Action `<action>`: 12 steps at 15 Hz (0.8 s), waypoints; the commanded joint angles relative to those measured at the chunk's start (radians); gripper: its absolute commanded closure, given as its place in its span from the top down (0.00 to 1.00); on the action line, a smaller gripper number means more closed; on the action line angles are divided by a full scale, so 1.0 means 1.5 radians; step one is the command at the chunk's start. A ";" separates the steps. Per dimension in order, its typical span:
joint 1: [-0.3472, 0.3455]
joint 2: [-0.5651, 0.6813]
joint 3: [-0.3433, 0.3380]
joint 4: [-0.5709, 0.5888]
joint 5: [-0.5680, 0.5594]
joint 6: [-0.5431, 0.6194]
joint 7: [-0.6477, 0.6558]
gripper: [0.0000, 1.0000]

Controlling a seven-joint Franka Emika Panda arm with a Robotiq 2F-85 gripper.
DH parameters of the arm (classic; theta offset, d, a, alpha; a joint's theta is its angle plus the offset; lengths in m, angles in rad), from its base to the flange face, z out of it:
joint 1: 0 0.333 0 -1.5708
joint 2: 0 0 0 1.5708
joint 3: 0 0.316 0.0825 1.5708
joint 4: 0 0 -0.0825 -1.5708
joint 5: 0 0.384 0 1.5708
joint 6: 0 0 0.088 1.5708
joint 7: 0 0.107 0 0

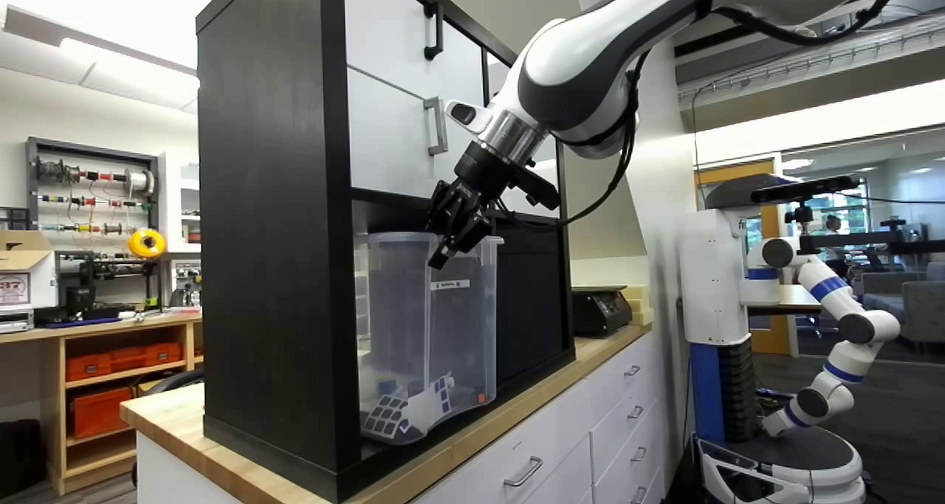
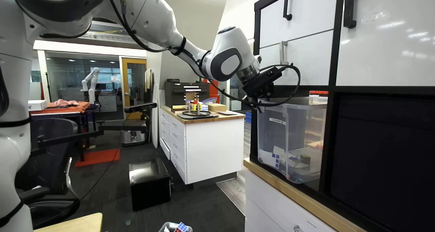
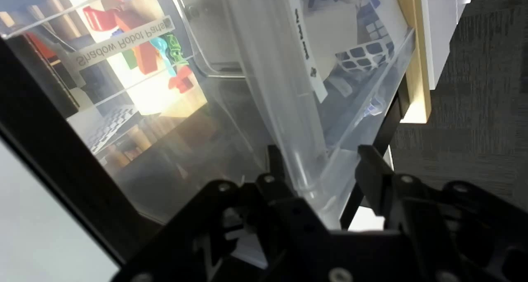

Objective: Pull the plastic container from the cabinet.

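The gripper (image 3: 321, 158) stands partly closed, gripping the rim at the top of the plastic container (image 1: 463, 338), lower left in the cabinet (image 1: 266, 231). Too shallow a bite could slip under pull.

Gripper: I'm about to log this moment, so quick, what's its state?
Gripper: partly closed, gripping the container's rim; in the wrist view, part of the plastic container shows between the jaws.

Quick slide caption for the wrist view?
Partly closed gripper, the rim of the clear plastic container showing between its jaws, a dark-squared white piece visible inside.
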 commanded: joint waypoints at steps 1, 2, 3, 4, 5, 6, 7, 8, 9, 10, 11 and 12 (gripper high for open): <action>-0.008 -0.080 0.003 -0.086 0.014 0.011 -0.035 0.23; -0.009 -0.096 0.003 -0.105 0.016 0.014 -0.040 0.23; -0.009 -0.108 0.002 -0.119 0.018 0.015 -0.043 0.23; -0.008 -0.122 0.002 -0.137 0.020 0.016 -0.044 0.23; -0.007 -0.135 0.001 -0.154 0.022 0.016 -0.045 0.23; -0.006 -0.148 0.000 -0.169 0.022 0.017 -0.044 0.23; -0.005 -0.160 -0.001 -0.184 0.023 0.017 -0.043 0.23; -0.004 -0.173 -0.001 -0.199 0.027 0.016 -0.043 0.23; -0.003 -0.184 -0.001 -0.212 0.030 0.018 -0.043 0.23; -0.002 -0.196 -0.002 -0.225 0.034 0.017 -0.043 0.23; -0.001 -0.206 -0.002 -0.236 0.037 0.017 -0.043 0.23; 0.001 -0.217 -0.002 -0.248 0.044 0.016 -0.043 0.23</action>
